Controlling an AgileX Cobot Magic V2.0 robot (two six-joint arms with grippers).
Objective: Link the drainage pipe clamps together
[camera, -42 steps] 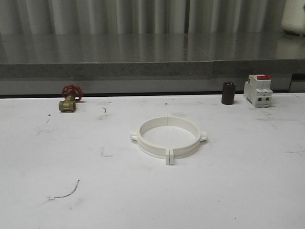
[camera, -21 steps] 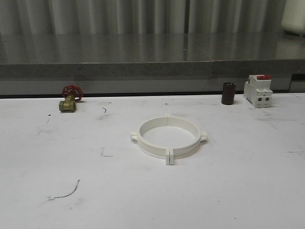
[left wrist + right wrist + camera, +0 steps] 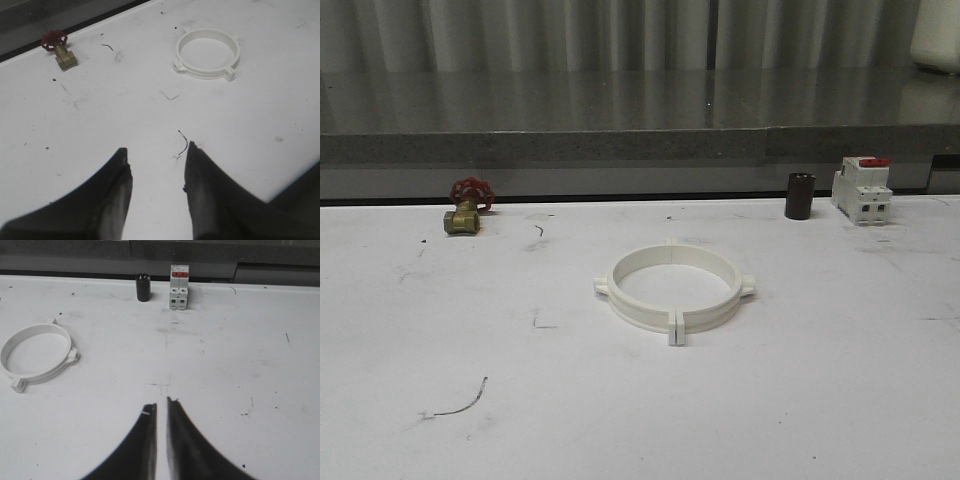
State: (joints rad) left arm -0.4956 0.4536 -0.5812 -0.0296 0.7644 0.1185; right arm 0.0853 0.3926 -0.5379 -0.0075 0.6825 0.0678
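- Clamps (image 3: 673,287) sit mid-worktop (image 3: 820,400) as one closed ring, end tabs meeting at the front; looks joined already.
- Left hand (image 3: 156,167) open, empty, well short of the ring.
- Right hand (image 3: 161,410) nearly closed, empty, well apart too.
- Valve (image 3: 465,207) and breaker (image 3: 861,189) stay clear at the back edge.

Over on the far left of the white counter (image 3: 820,400) sits a brass valve (image 3: 461,220) with its red handwheel (image 3: 471,190) tipped up behind it. Far right, a dark brown cylinder (image 3: 799,196) stands upright, and just beside it a white breaker (image 3: 861,190) with a red top, the two close but apart. The counter's surface is scuffed, with a thin dark curved mark (image 3: 460,402) near the front left. Behind runs a grey stone ledge (image 3: 540,145).
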